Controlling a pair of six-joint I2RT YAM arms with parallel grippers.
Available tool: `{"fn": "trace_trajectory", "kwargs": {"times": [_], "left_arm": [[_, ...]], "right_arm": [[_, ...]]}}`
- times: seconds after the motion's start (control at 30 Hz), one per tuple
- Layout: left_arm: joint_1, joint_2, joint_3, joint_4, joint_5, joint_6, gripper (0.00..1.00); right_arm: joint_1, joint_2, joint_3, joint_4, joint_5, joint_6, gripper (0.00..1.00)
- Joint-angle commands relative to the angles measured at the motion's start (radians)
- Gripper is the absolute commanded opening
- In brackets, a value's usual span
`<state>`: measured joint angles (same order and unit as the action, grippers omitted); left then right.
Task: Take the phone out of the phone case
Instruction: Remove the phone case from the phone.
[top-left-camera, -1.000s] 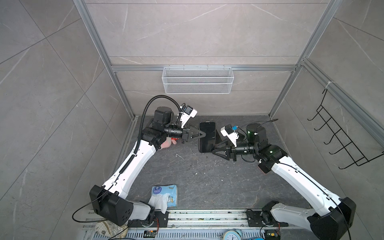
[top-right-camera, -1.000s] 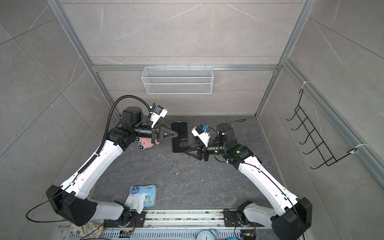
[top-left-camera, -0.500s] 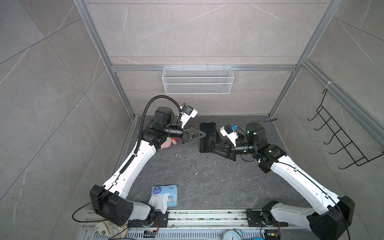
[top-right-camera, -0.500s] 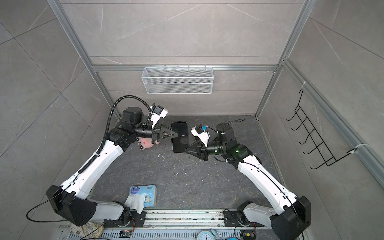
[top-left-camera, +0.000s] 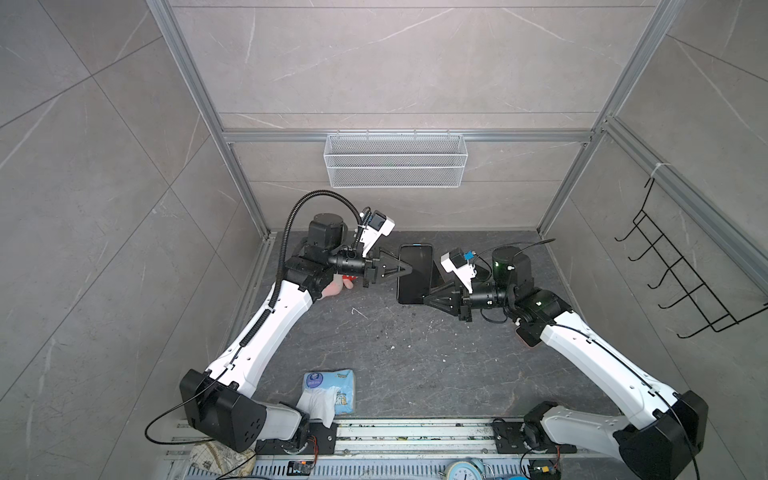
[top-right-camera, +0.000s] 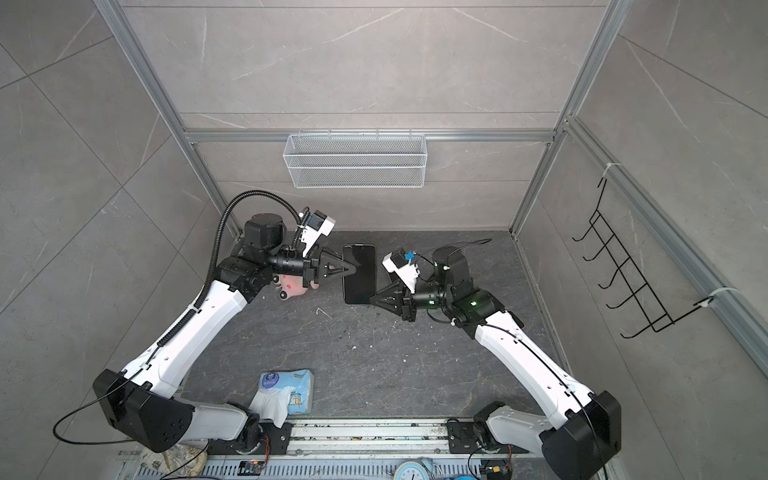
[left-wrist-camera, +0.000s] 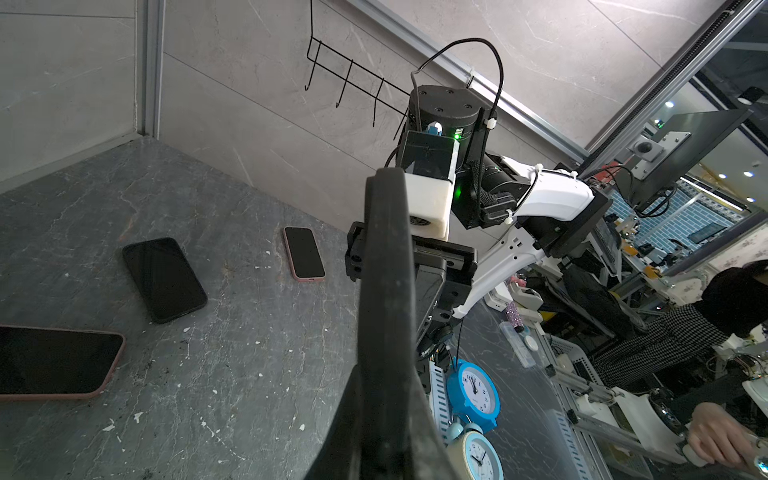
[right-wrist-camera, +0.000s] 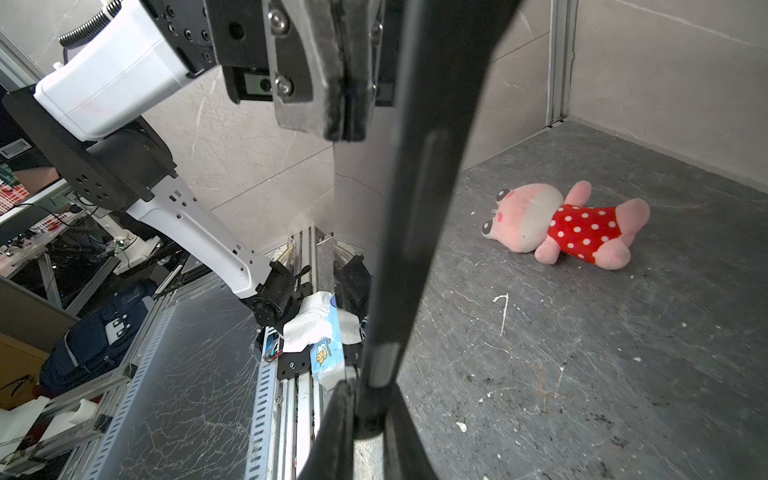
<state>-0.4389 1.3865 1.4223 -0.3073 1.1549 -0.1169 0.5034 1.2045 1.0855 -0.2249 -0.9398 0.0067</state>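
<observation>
Above the floor (top-left-camera: 415, 365), the phone (top-left-camera: 415, 276) sits pinched in left fingers (top-left-camera: 404, 269); right fingers (top-left-camera: 434, 297) clamp its near corner.

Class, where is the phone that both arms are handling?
In both top views the phone is held off the table near its far middle, the left gripper on its left edge, the right gripper at its near right corner.
</observation>
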Motion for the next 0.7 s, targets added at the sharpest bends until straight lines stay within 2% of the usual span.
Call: {"fn": "trace_trajectory", "kwargs": {"times": [0.0,0.1,0.33,0.43,0.67], "left_arm": [[-0.005,-0.019,0.016,0.089,0.016,-0.06,0.0],[-0.004,-0.006,0.014,0.126,0.024,-0.104,0.0],[-0.019,0.057,-0.026,0.345,0.039,-0.336,0.0],[-0.041,0.082,-0.041,0.412,0.024,-0.405,0.0],[-0.084,0.137,-0.069,0.554,-0.011,-0.561,0.0]], "right_arm": [[0.009,0.002,-0.028,0.019,-0.02,-0.067,0.08],[0.011,-0.002,-0.047,0.032,-0.019,-0.097,0.07],[0.05,-0.05,-0.138,0.132,-0.021,-0.265,0.04],[0.052,-0.051,-0.15,0.194,-0.006,-0.278,0.0],[0.052,-0.026,-0.147,0.299,-0.002,-0.296,0.0]]}}
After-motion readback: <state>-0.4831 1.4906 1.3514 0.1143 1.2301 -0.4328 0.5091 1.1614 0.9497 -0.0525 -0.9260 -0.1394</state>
